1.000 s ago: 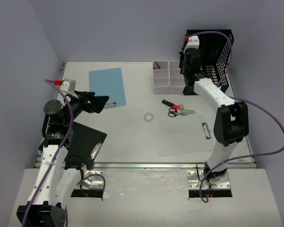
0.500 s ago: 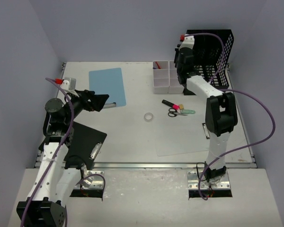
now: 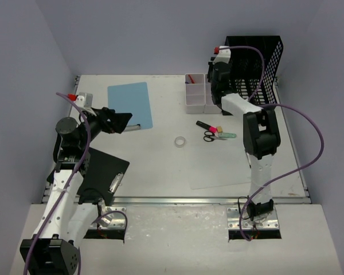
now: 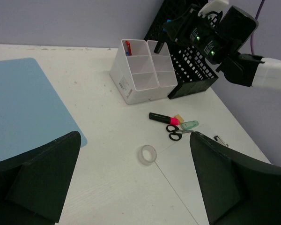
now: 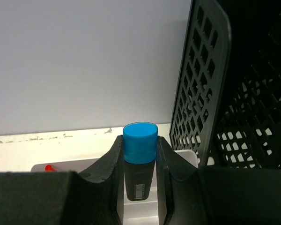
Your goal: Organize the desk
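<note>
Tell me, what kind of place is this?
Likely a robot lab, not a real office: the desk sits between bare walls, a left arm and right arm are bolted at its edge, with scissors and a tape roll on it.

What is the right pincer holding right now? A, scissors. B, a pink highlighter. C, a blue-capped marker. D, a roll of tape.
C: in the right wrist view the right pincer is clamped on a dark blue-capped marker, while the pink highlighter, scissors and tape roll lie loose on the desk.
</note>
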`<state>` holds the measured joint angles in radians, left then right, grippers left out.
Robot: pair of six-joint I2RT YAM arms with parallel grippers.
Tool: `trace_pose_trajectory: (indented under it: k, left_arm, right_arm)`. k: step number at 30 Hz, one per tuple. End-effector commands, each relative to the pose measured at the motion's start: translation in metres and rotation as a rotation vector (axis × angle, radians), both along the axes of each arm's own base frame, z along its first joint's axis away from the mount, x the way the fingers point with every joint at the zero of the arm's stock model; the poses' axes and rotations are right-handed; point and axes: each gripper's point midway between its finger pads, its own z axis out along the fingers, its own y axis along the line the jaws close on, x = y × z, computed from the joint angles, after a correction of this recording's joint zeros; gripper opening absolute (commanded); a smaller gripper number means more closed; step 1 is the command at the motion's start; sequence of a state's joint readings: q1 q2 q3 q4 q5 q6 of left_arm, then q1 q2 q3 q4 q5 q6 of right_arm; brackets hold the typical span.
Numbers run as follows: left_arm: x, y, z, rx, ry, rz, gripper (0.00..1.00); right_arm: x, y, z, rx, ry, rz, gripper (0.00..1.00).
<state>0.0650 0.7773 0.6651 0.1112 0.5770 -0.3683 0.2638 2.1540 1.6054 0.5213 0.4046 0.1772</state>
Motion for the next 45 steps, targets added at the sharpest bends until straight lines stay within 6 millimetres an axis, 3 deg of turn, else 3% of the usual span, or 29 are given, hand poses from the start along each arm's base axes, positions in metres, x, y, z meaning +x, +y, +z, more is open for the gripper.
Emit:
trace_pose_trajectory:
  k: [1,5,7,9,10,12,13,14,16,19,22,23,24,25,27,30,33,39,45]
  left_arm:
    - [0.003,0.002,0.007,0.003,-0.052,0.010,1.00]
    - [0.004,0.002,0.005,0.005,-0.042,0.012,1.00]
    - [0.004,0.002,0.002,0.009,-0.035,0.009,1.00]
    - [0.004,0.002,0.000,0.009,-0.034,0.007,1.00]
    - [0.003,0.002,0.001,0.008,-0.035,0.009,1.00]
    - [0.002,0.001,0.001,0.004,-0.037,0.004,1.00]
    - [0.001,0.001,0.002,0.003,-0.039,0.004,1.00]
    - [0.001,0.001,0.003,-0.001,-0.039,0.006,1.00]
    - [-0.002,0.000,0.006,-0.002,-0.050,0.003,1.00]
    - [-0.007,-0.001,0.011,-0.002,-0.066,-0.002,1.00]
    - [-0.012,-0.001,0.015,0.011,-0.085,-0.005,1.00]
    - [-0.013,-0.001,0.017,0.017,-0.094,-0.005,1.00]
    - [-0.016,-0.001,0.017,0.022,-0.097,-0.006,1.00]
    - [-0.016,-0.001,0.018,0.032,-0.106,-0.005,1.00]
    - [-0.019,-0.001,0.016,0.036,-0.106,-0.008,1.00]
    - [-0.021,-0.002,0.014,0.039,-0.108,-0.017,1.00]
    - [-0.022,-0.004,0.013,0.037,-0.111,-0.025,1.00]
    - [-0.023,-0.005,0.014,0.043,-0.117,-0.034,1.00]
    - [-0.023,-0.005,0.012,0.053,-0.116,-0.035,1.00]
  right_arm:
    - [0.010,0.002,0.044,0.023,-0.147,-0.002,0.06]
    - [0.013,0.007,0.030,0.012,-0.123,0.015,0.13]
    - [0.010,0.009,0.024,-0.001,-0.105,0.028,0.30]
    - [0.005,0.013,0.030,-0.013,-0.099,0.059,0.46]
    - [0.003,0.014,0.031,-0.019,-0.092,0.072,0.49]
    - [-0.007,0.020,0.053,-0.021,-0.095,0.117,0.55]
    - [-0.008,0.023,0.048,-0.025,-0.076,0.138,0.55]
    - [-0.014,0.025,0.064,-0.022,-0.088,0.157,0.55]
    - [-0.023,0.034,0.068,-0.028,-0.046,0.224,0.61]
    - [-0.045,0.042,0.079,-0.049,-0.003,0.313,0.62]
    - [-0.077,0.048,0.075,-0.139,0.089,0.427,0.58]
    - [-0.091,0.060,0.071,-0.196,0.105,0.546,0.52]
    - [-0.109,0.061,0.044,-0.215,0.196,0.611,0.49]
    - [-0.124,0.063,0.051,-0.245,0.195,0.660,0.46]
    - [-0.155,0.068,0.021,-0.292,0.325,0.786,0.38]
    - [-0.187,0.067,-0.009,-0.309,0.484,0.890,0.30]
    - [-0.204,0.064,-0.042,-0.314,0.629,0.935,0.25]
    - [-0.206,0.048,-0.099,-0.370,0.791,0.917,0.24]
    - [-0.202,0.043,-0.123,-0.381,0.812,0.886,0.26]
